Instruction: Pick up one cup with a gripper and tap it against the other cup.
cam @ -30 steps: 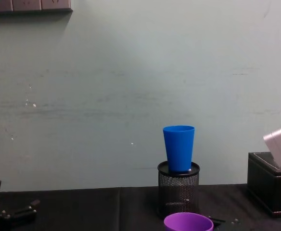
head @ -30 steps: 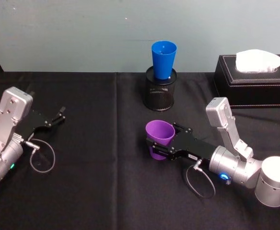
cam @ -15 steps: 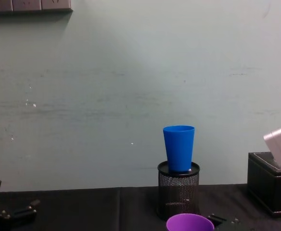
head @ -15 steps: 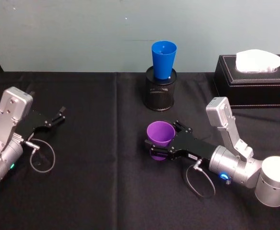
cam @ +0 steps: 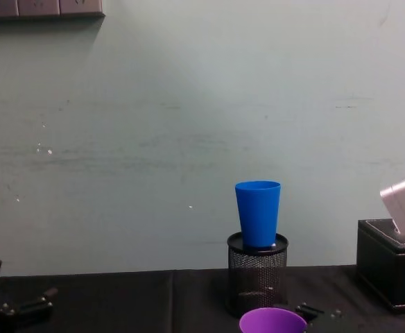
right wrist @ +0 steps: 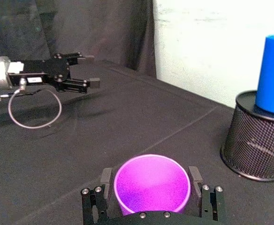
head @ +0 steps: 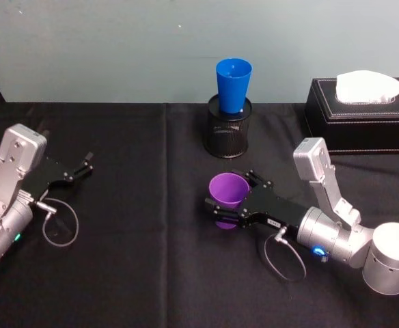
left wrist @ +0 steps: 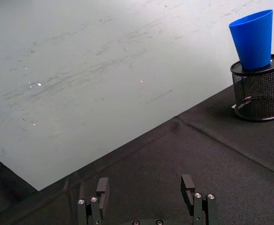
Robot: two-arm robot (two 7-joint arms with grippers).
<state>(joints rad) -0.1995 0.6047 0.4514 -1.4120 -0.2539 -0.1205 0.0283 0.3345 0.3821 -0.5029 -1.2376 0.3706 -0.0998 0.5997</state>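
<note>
purple cup, blue cup

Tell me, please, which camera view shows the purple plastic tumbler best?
The head view: the purple plastic tumbler appears whole, between the right gripper's open fingers in front of the black mesh pen holder. The right wrist view looks down into it; the chest view catches just its rim.
</note>
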